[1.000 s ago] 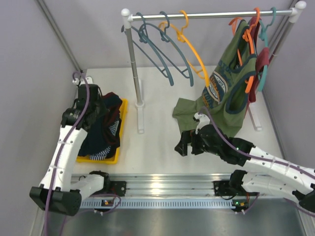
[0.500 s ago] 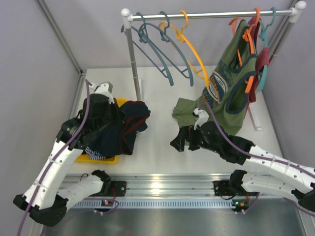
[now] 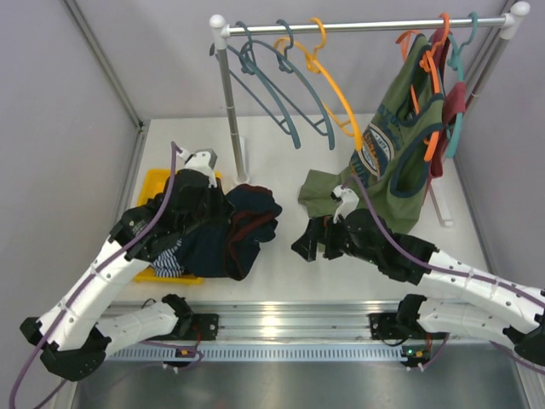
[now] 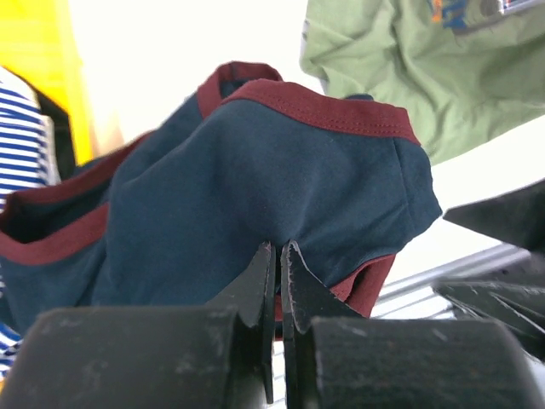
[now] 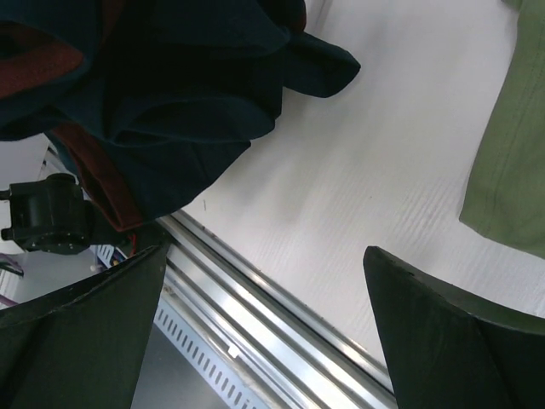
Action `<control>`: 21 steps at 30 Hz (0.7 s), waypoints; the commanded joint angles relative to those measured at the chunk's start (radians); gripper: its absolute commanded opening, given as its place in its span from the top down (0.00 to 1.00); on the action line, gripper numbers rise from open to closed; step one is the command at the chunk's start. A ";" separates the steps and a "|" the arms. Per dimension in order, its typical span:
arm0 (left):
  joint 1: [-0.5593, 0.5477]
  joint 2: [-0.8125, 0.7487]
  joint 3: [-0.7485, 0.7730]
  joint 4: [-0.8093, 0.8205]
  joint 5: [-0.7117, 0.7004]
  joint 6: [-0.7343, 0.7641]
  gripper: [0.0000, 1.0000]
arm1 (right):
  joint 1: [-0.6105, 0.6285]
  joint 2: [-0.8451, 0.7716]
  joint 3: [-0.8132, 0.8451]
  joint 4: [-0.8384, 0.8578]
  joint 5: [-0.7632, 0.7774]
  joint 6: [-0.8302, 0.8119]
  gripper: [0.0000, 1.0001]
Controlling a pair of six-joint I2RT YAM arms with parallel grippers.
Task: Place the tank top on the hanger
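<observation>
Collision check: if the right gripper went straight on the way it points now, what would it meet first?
Likely the tank top, bunched on the table just ahead of the open right gripper. Its wrist view shows only bare table between; depth is unclear, so the table could come first.

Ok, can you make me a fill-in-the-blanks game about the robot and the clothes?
The tank top is pinched by the ___ end effector.
The right end effector is ___.
The striped garment lies in a ___ tray.
Missing words: left, open, yellow.
</observation>
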 commanded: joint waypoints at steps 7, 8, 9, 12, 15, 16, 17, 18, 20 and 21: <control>-0.003 0.008 0.148 -0.054 -0.463 -0.036 1.00 | -0.014 -0.029 0.045 0.052 0.012 -0.012 0.00; 0.000 0.011 0.159 -0.064 -0.577 -0.040 1.00 | -0.014 -0.029 0.050 0.051 0.012 -0.013 0.00; 0.005 0.014 0.180 -0.069 -0.616 -0.036 1.00 | -0.014 -0.028 0.050 0.051 0.008 -0.013 0.00; 0.016 0.017 0.223 -0.081 -0.767 -0.034 1.00 | -0.014 -0.026 0.054 0.045 0.002 -0.019 0.00; 0.035 0.025 0.237 -0.071 -0.865 0.008 1.00 | -0.014 -0.028 0.058 0.032 -0.003 -0.023 0.00; 0.055 0.039 0.237 -0.078 -0.883 0.018 1.00 | -0.014 -0.029 0.059 0.031 -0.005 -0.024 0.00; 0.068 0.046 0.236 -0.084 -0.899 0.031 1.00 | -0.014 -0.031 0.058 0.031 -0.008 -0.026 0.00; 0.083 0.054 0.219 -0.091 -0.910 0.030 1.00 | -0.014 -0.031 0.056 0.029 -0.012 -0.026 0.00; 0.162 0.057 0.140 -0.059 -0.859 0.050 1.00 | -0.014 -0.031 0.050 0.028 -0.018 -0.024 0.00; 0.201 0.053 0.096 -0.034 -0.820 0.056 1.00 | -0.014 -0.032 0.045 0.032 -0.024 -0.023 0.00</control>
